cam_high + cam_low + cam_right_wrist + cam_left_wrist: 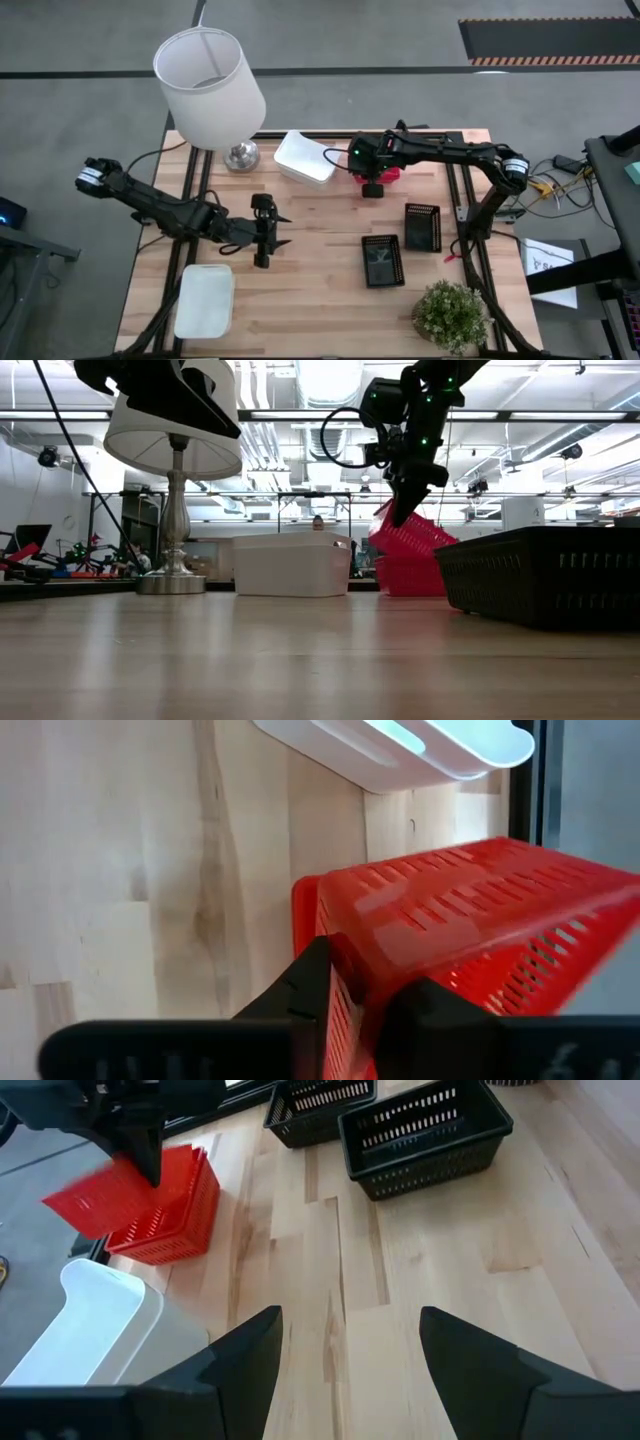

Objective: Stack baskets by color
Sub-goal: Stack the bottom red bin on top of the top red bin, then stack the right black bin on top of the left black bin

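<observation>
Clearly tilted red mesh basket (pixel 470 910), over red stack (pixel 165 1230)

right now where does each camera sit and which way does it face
High: overhead, straight down on table; both arms show.
Low: table height, looking level at white basket and red baskets; right gripper comes from above.
Left wrist: over the table; own open left gripper at bottom.
Right wrist: own fingers on a tilted red basket.
Shared: all four show the red baskets.
</observation>
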Controlling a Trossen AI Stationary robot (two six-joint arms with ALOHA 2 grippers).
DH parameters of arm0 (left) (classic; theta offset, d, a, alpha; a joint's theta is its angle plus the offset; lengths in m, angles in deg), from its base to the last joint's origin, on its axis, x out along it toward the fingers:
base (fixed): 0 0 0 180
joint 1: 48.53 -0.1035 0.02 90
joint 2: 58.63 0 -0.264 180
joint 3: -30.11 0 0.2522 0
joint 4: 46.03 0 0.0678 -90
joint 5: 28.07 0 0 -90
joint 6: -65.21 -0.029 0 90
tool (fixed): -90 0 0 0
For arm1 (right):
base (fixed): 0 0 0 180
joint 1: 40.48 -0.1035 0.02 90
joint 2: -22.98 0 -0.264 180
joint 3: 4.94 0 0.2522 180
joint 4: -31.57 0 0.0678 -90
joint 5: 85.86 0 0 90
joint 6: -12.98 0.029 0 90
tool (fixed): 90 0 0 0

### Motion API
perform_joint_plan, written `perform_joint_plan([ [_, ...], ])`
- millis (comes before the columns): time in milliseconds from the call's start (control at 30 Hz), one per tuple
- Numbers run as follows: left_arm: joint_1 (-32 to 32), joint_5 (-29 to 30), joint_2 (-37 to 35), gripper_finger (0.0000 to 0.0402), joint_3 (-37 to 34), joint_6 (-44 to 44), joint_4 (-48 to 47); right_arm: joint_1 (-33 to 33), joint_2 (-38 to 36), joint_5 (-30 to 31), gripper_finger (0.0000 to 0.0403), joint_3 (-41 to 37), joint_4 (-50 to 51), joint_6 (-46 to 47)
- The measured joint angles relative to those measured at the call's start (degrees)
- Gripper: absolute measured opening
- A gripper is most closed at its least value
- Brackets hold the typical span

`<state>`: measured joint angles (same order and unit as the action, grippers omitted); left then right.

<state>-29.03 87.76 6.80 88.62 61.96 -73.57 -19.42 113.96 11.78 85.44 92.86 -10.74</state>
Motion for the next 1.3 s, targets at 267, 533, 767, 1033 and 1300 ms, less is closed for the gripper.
perform_joint_plan([
  [267, 0.0, 0.0, 0.0, 0.0222, 0.0, 0.8, 0.0, 0.0, 0.0, 0.0, 0.0085, 0.2, 0.3, 1.2],
  [533, 0.0, 0.0, 0.0, 0.0222, 0.0, 1.5, -0.2, 0.0, -0.1, 0.1, 0.0056, 5.0, 3.4, 0.9],
  [767, 0.0, 0.0, 0.0, 0.0222, 0.0, 1.5, -0.3, 2.0, 0.6, -0.2, 0.001, 5.1, -6.1, -0.9],
  [1033, 0.0, 0.0, 0.0, 0.0222, 0.0, 1.5, -0.3, 4.4, 6.6, -0.2, 0.0009, 3.4, -9.9, -0.9],
  [1300, 0.0, 0.0, 0.0, 0.0222, 0.0, 1.5, -0.3, 4.4, 7.7, -0.2, 0.0009, 4.8, -9.1, -0.8],
])
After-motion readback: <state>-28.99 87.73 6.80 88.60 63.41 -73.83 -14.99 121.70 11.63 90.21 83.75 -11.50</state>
